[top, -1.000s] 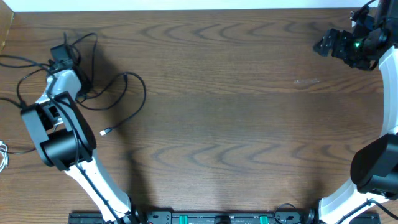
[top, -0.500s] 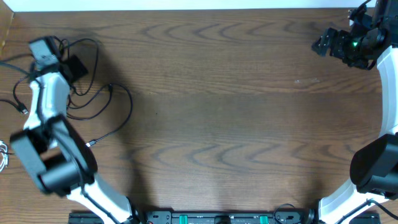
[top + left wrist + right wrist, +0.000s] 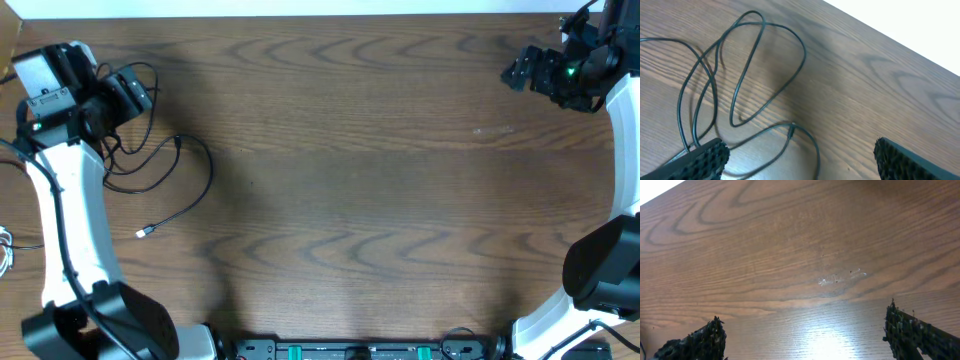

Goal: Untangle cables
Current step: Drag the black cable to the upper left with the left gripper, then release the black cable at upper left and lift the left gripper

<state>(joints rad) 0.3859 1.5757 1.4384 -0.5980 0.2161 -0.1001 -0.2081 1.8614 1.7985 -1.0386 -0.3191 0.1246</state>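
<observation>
Hovering with jaws apart, left tool (image 3: 128, 95) overlooks seemingly tangled black cables (image 3: 210, 170).

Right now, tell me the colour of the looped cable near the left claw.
The cable is black, shown best in the left wrist view.

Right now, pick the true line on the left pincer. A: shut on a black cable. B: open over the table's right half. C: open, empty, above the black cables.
C: the left pincer stands wide open, gripping nothing, and the black cables lie loose on the table beneath it.
</observation>
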